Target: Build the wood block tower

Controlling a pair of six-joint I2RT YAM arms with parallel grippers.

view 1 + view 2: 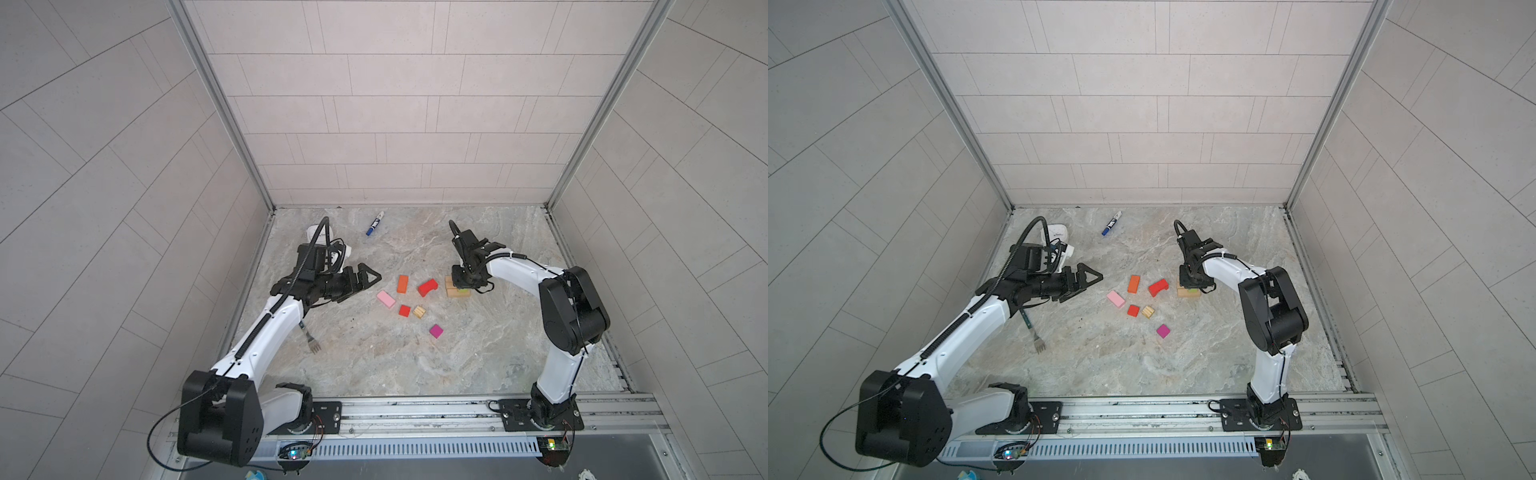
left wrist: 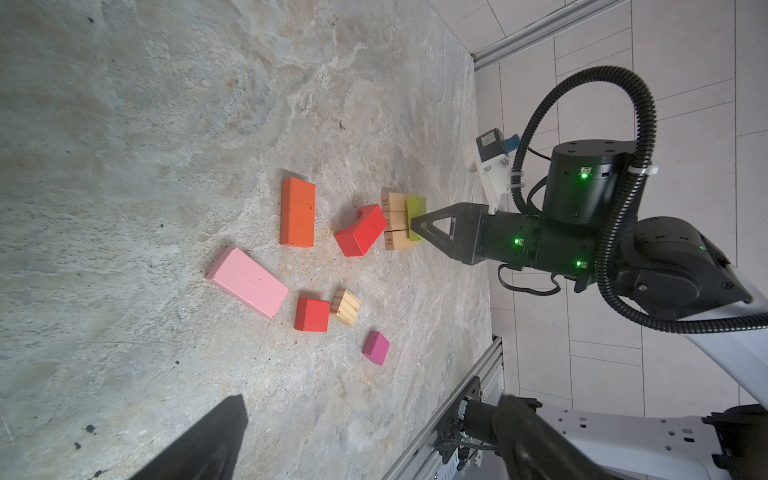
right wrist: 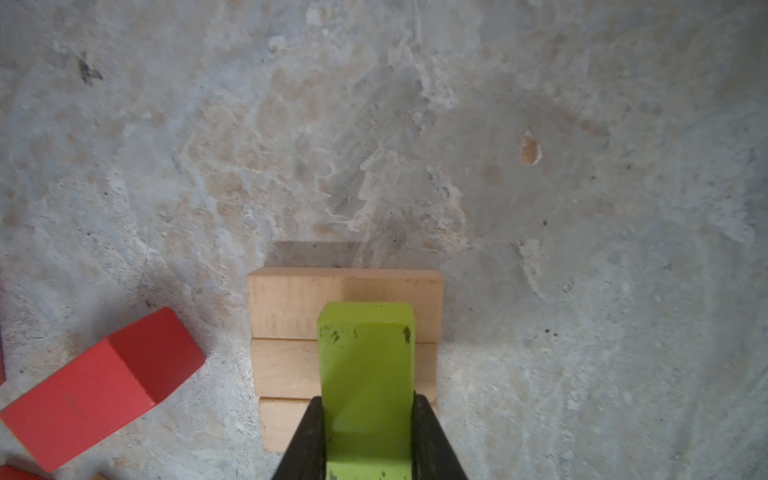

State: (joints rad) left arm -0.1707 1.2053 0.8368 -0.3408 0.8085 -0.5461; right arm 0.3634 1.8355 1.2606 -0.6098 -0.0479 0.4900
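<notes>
The lime bar point(image 3: 365, 365) lies crosswise over the three tan bars point(image 3: 286, 307), pinched across its narrow width by the right gripper point(image 3: 368, 401). It looks light, rigid and smooth-painted, so it may slide if nudged; its long flat sides suit a grip. The red arch point(image 2: 360, 230) sits just beside the tan bars. Farther off, the left gripper point(image 1: 362, 283) hangs wide open and empty.
</notes>
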